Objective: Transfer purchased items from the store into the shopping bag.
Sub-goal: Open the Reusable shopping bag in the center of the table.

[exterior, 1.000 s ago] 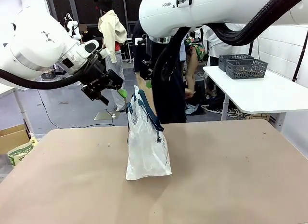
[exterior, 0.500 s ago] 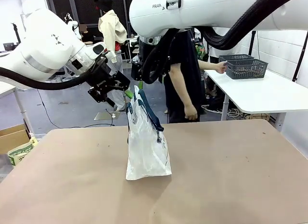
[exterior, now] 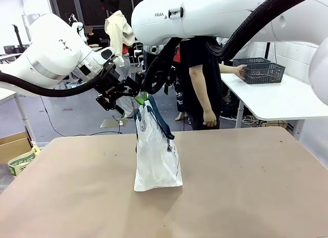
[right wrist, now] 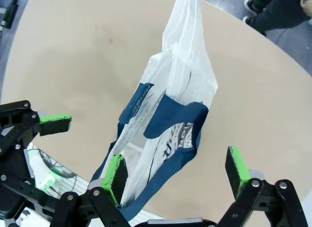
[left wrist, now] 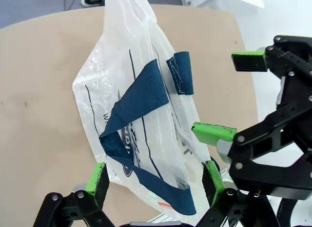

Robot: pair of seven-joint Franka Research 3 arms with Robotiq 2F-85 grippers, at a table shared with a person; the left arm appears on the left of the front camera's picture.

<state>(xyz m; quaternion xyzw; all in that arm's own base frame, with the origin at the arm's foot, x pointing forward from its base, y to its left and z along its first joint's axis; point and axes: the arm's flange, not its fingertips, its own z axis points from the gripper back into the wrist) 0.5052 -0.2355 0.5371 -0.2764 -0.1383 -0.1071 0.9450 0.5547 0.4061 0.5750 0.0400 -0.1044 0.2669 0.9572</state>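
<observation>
shopping bag (exterior: 156, 156): upright on brown tabletop (exterior: 246, 187).
left claw (left wrist: 155, 174): spread wide, empty, above the bag's handles.
right claw (right wrist: 177, 167): spread wide, empty, beside left claw.
basket (exterior: 262, 73): on separate white tabletop (exterior: 287, 100), far right.

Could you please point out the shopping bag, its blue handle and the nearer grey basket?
shopping bag (exterior: 156, 166), front view, clear plastic side.
handle (left wrist: 139, 95), left wrist view, mesh strap's middle.
basket (exterior: 264, 74), front view, slotted front wall.

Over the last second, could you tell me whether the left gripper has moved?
Yes. In the front view the left gripper has shifted toward picture right, closing on the top of the shopping bag, which stayed put.
</observation>
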